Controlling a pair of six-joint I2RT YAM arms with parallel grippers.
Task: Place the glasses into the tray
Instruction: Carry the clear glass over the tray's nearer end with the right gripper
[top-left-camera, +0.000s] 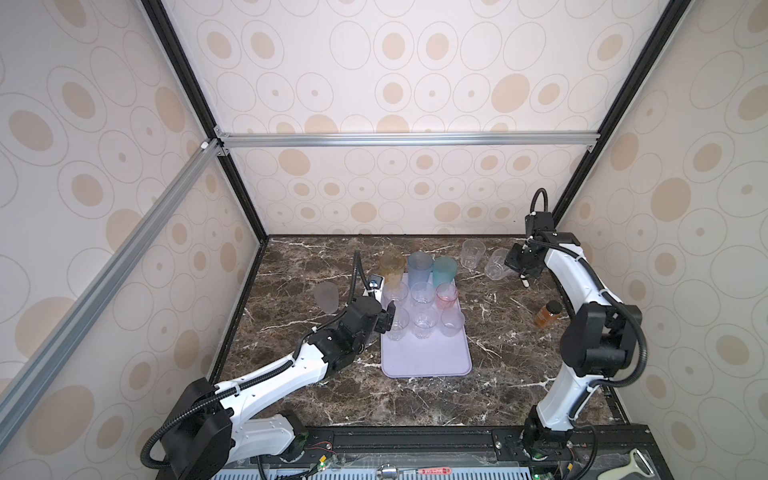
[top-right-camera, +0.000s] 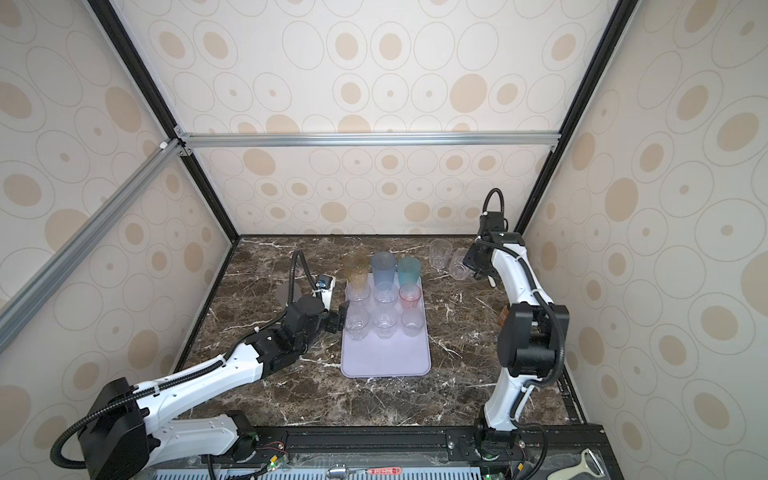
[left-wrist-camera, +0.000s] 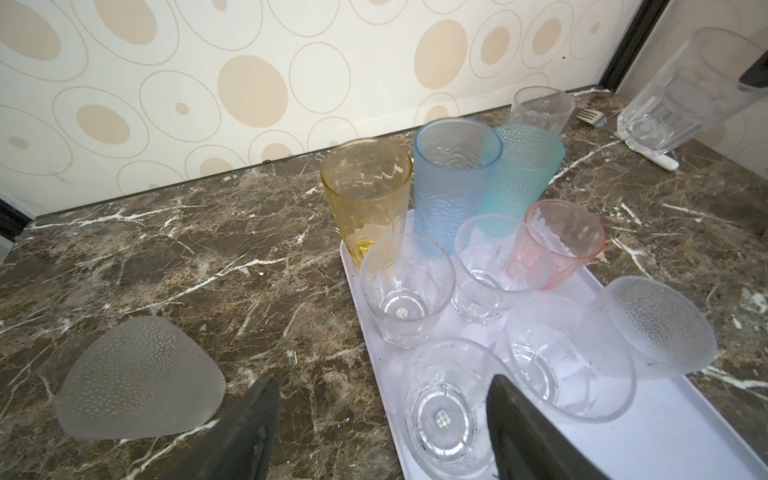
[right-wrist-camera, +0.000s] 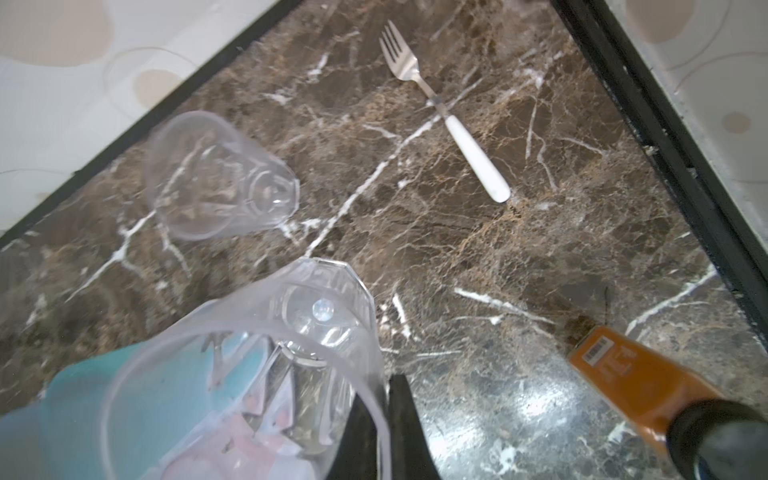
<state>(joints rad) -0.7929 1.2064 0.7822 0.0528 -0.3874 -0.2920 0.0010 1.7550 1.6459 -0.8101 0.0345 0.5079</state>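
A dark marble table (top-left-camera: 415, 399) sits between walls of dotted wallpaper (top-left-camera: 415, 62), the lavender tray (top-left-camera: 428, 357) at its centre. The tray's 12 o'clock half holds nine glasses in three rows: amber glass (top-left-camera: 392, 266), blue glass (top-left-camera: 419, 268) and teal glass (top-left-camera: 444, 270) farthest, then short clear ones (top-left-camera: 423, 294) with a pink glass (top-left-camera: 447, 296) and a frosted glass (top-left-camera: 452, 322) along the 3 o'clock side. A second frosted glass (top-left-camera: 326, 297) rests on the table at the tray's 10 o'clock, a clear glass (top-left-camera: 472, 252) at 1 o'clock. At 2 o'clock the right gripper (top-left-camera: 509, 264) pinches the rim of a tilted glass (top-left-camera: 494, 266). The left gripper (top-left-camera: 386, 318), jaws spread, hangs at the tray's 9 o'clock edge. A bottle (top-left-camera: 547, 313) stands at 3 o'clock.
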